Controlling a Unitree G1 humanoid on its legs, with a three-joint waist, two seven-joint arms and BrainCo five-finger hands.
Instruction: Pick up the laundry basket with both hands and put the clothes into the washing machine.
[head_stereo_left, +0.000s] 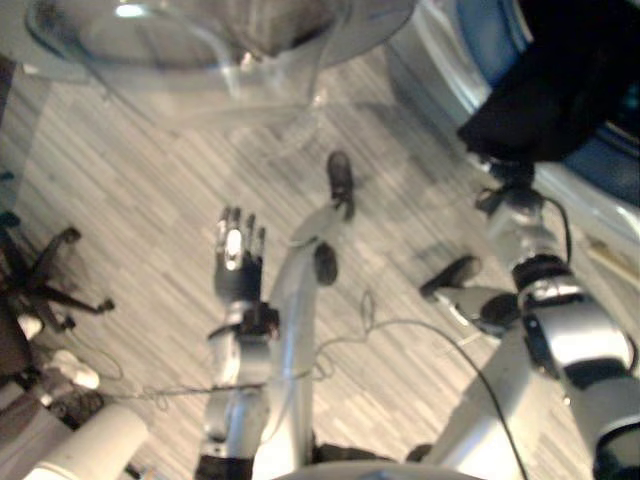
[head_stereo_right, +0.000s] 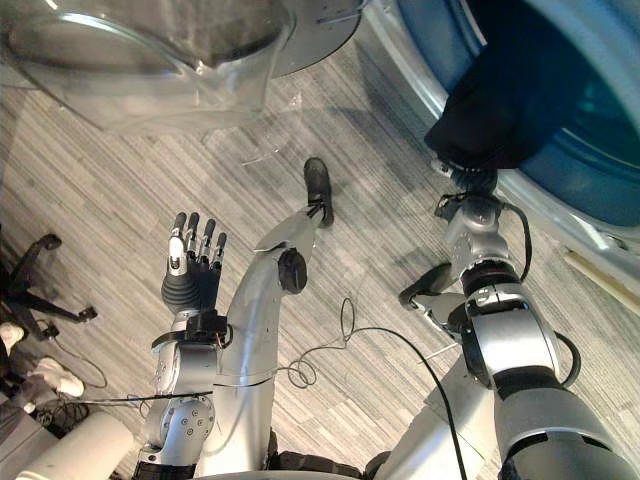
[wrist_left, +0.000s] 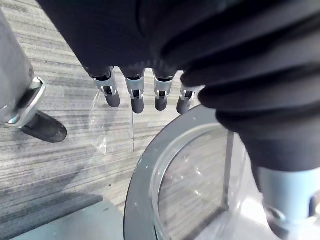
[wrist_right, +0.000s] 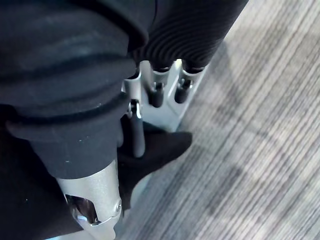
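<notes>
Nearest, at the lower left: a white cylinder (head_stereo_right: 75, 445) by the edge of the view, and beyond it the black wheeled chair base (head_stereo_left: 45, 270) on the grey striped floor (head_stereo_right: 100, 170).

Next, the left hand (head_stereo_right: 190, 268): raised above the floor, well apart from everything else. Fingers (wrist_left: 136, 102) straight and side by side, dark tips slanting down, holding nothing. Past those tips in the left wrist view, the round door (wrist_left: 150, 200): a grey ring around clear glass.

Further out on the right, the right hand (wrist_right: 182, 40): stretched up to the mouth of the washing machine (head_stereo_right: 610, 150), with the wrist just under the hanging cloth. In its own wrist view, fingers (wrist_right: 156, 95) fairly straight and relaxed, pointing at a white surface, not curled round anything. Thumb laid on a fold of the dark fabric, touching it rather than pinching it.

Beyond the hand, the dark clothes (head_stereo_right: 500, 100): a black bundle sitting in the machine's opening, draped over its lower lip and covering the hand from above. Blue interior around and behind the bundle, pale rim below it.

Farthest, at the upper left of the eye views: the same door, swung open over the floor, well apart from the bundle.
</notes>
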